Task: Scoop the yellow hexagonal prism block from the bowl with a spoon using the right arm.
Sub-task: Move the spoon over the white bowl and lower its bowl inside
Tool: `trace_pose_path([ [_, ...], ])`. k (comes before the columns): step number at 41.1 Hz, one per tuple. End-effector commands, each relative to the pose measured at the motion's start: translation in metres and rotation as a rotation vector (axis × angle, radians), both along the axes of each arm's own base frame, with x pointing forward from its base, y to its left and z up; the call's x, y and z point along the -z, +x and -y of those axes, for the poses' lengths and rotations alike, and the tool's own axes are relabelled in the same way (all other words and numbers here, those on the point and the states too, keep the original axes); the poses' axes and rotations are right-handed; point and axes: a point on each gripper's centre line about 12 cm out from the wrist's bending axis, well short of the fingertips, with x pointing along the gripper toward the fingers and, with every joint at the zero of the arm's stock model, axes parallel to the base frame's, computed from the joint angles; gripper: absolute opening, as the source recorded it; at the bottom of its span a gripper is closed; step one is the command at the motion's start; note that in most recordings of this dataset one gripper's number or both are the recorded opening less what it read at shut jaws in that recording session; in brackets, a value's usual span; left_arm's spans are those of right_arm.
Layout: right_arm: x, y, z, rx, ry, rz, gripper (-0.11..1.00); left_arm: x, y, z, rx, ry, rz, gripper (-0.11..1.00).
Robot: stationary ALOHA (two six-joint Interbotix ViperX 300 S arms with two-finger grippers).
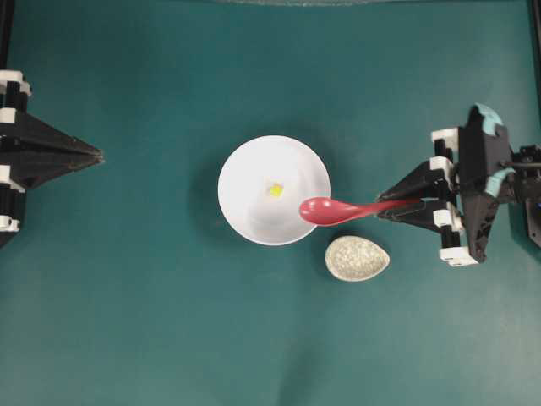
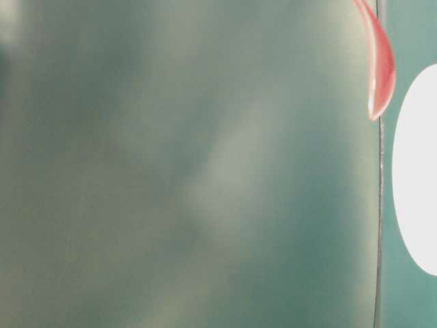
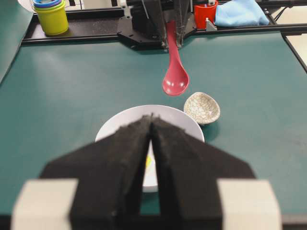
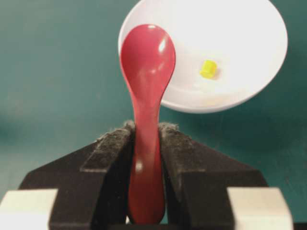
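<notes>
My right gripper [image 4: 146, 139] is clamping the spoon [image 4: 146, 62] over the bowl [image 4: 240, 28]; scooping carelessly risks flicking the block [image 4: 207, 69] out.

- The yellow hexagonal prism block [image 1: 275, 189], tiny and bright, lies inside the bowl, at about its centre.
- The bowl [image 1: 245, 169], plain round white, sits at mid-frame overhead.
- The spoon [image 1: 330, 210], glossy red-pink, is clamped by its handle in the right arm's gripper [image 1: 382, 208], scoop over the bowl's lower-right rim.
</notes>
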Motion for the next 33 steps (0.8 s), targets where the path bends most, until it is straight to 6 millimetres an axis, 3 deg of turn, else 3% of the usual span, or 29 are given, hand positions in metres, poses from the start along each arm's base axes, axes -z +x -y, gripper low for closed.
trace_pose_path([
  [1, -0.017, 0.008, 0.006, -0.007, 0.018, 0.001, 0.24, -0.007, 0.002, 0.000, -0.001, 0.003, 0.020, 0.08],
  [19, -0.042, 0.027, 0.029, -0.043, 0.048, -0.099, 0.24, -0.007, 0.002, 0.000, -0.001, 0.003, 0.018, 0.08],
  [33, -0.039, 0.055, 0.036, -0.107, 0.045, -0.232, 0.24, -0.007, 0.002, -0.001, -0.002, 0.003, 0.021, 0.08],
])
